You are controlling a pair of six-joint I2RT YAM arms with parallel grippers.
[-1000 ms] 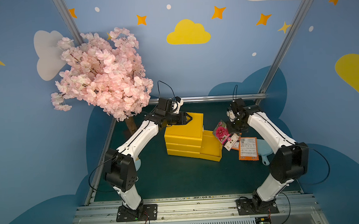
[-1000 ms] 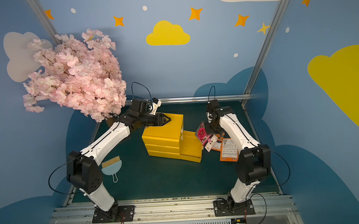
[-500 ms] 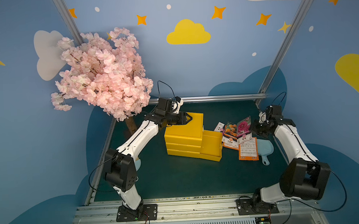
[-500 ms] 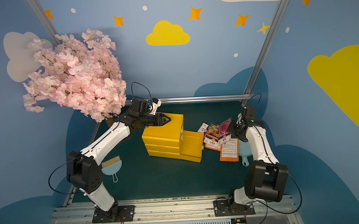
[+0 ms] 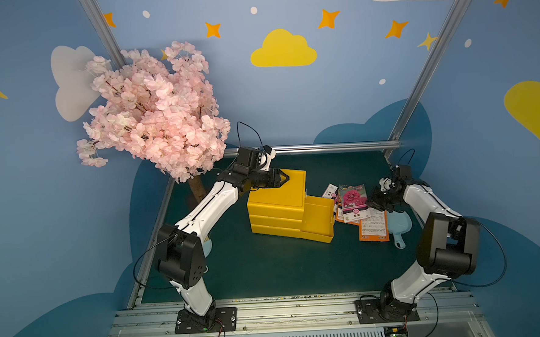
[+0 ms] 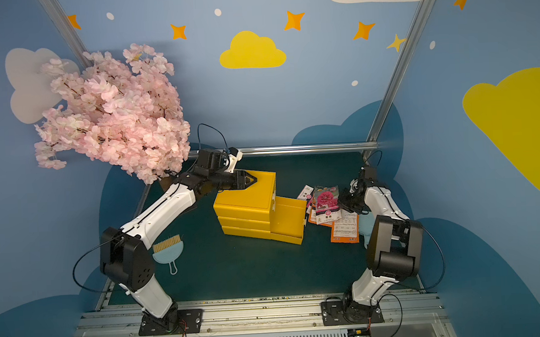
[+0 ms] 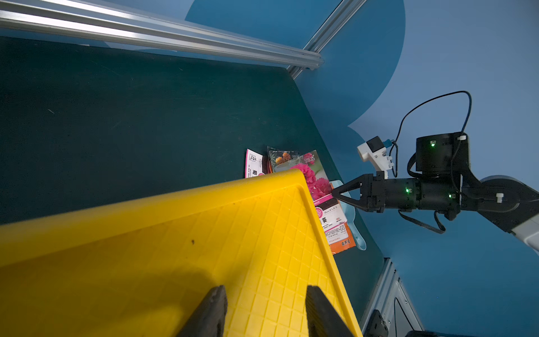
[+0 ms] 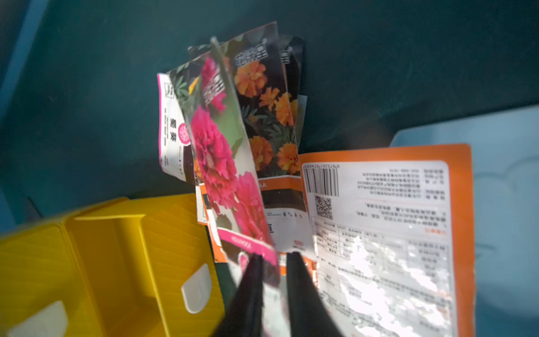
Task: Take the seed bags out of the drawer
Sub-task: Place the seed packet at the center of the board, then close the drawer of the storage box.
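The seed bags (image 5: 356, 209) lie in a pile on the green mat (image 5: 267, 264), just beside the open yellow drawer (image 5: 317, 217). The right gripper (image 8: 274, 256) has its jaws a little apart around the end of the pink flower bag (image 8: 221, 163). The left gripper (image 7: 267, 290) sits over the drawer box (image 7: 175, 248), jaws apart, holding nothing.

Pale blue dustpan (image 5: 400, 223) mostly in view beside an orange seed bag (image 5: 373, 230). Right wrist view blurred; small print on the seed bags (image 8: 224, 163) unreadable.

perhaps "hock" and "葵" on pink-flower seed bag (image 7: 313, 178), "la" on marigold seed bag (image 8: 262, 116)
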